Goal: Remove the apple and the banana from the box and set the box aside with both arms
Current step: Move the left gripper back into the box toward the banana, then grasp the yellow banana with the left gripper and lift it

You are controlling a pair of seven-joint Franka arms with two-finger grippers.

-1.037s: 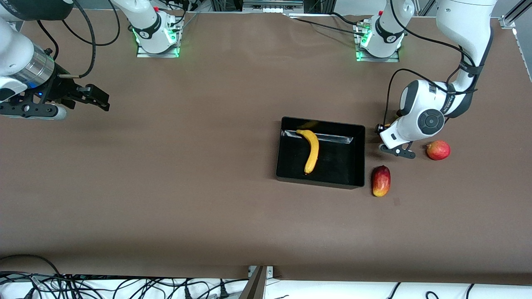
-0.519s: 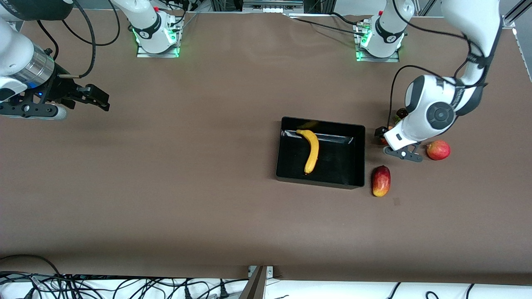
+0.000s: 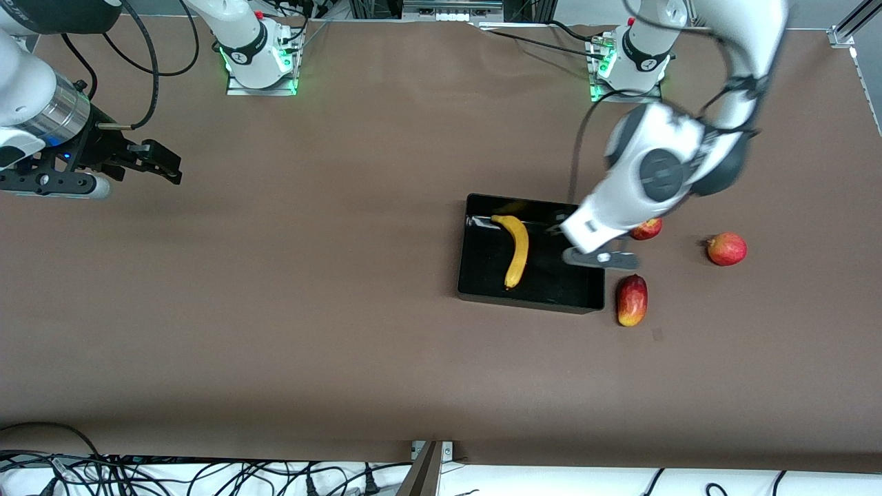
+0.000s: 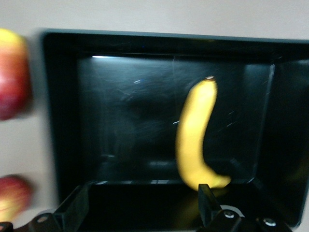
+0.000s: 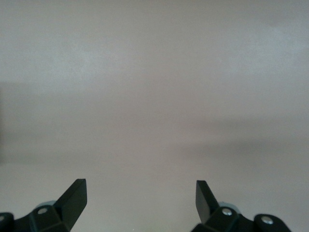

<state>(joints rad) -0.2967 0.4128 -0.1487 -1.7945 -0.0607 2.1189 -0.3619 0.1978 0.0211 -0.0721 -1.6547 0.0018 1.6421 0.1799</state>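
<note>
The black box (image 3: 530,301) sits mid-table with the yellow banana (image 3: 517,249) lying in it. The small red apple (image 3: 648,229) rests on the table beside the box, toward the left arm's end. My left gripper (image 3: 559,233) is open and empty, up over the box's farther part. In the left wrist view my left gripper (image 4: 140,208) hangs above the box (image 4: 53,121), with the banana (image 4: 195,140) inside and the apple (image 4: 13,195) outside its wall. My right gripper (image 3: 167,165) is open and empty and waits over bare table at the right arm's end; it also shows in the right wrist view (image 5: 140,198).
An oblong red-yellow mango (image 3: 632,300) lies by the box's nearer corner and also shows in the left wrist view (image 4: 12,72). A round red fruit with a nub (image 3: 727,249) lies toward the left arm's end. The arm bases stand along the farther edge.
My left arm has risen and swung from over the apple to over the box, empty. The apple now shows on the table. The right arm has not moved.
</note>
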